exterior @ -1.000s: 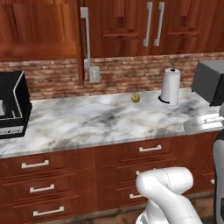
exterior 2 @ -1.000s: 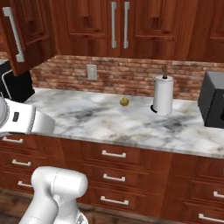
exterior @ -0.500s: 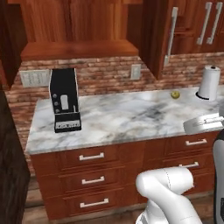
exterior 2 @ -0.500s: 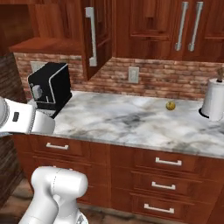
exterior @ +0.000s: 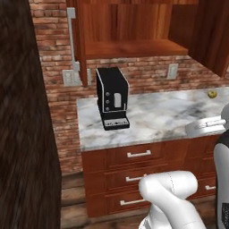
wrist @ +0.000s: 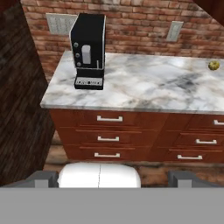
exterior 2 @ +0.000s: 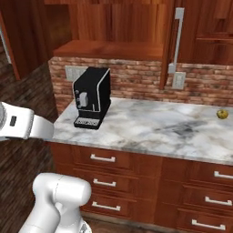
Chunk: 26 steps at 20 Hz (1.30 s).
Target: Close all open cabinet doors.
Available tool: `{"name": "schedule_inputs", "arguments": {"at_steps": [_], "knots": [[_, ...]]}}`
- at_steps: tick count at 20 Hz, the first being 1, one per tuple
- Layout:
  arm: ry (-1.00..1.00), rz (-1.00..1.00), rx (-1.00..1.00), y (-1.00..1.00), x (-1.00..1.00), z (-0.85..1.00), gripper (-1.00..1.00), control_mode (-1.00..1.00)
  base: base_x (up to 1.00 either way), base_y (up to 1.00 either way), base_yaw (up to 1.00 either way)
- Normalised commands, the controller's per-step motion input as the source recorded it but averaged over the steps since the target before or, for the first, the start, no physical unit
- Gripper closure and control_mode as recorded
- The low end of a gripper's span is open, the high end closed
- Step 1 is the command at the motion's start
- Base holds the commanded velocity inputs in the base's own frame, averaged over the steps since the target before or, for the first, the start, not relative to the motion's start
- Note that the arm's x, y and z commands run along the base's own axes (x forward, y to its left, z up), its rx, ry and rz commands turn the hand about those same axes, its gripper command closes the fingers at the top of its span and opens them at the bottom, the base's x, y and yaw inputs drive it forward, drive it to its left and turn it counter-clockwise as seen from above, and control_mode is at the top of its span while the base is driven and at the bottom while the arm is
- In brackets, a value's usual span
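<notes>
Left base view: cabinet door (exterior: 77, 44) swung open edge-on above counter (exterior: 152, 117); jaws' state unclear.

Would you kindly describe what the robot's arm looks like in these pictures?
The arm is glossy white, built of rounded, tube-like segments. In the left base view a grey band rings one link. A small dark mark sits on the white link in the right base view. No cables show.

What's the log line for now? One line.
cabinet doors: both open | coffee machine: on counter beneath | task: not done
</notes>
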Motion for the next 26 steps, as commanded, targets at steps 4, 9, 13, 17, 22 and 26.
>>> {"name": "schedule_inputs", "arguments": {"at_steps": [4,9,13,17,22,26], "knots": [[0.00,0.00,0.00,0.00,0.00,0.00,-1.00,1.00,0.26,0.04,0.00],[0.00,0.00,0.00,0.00,0.00,0.00,-1.00,1.00,0.29,-0.12,0.00],[0.00,0.00,0.00,0.00,0.00,0.00,-1.00,1.00,0.33,-0.19,0.00],[0.00,0.00,0.00,0.00,0.00,0.00,-1.00,1.00,0.43,-0.22,0.00],[0.00,0.00,0.00,0.00,0.00,0.00,-1.00,1.00,0.50,-0.23,-0.02],[0.00,0.00,0.00,0.00,0.00,0.00,-1.00,1.00,0.46,-0.29,-0.01]]}}
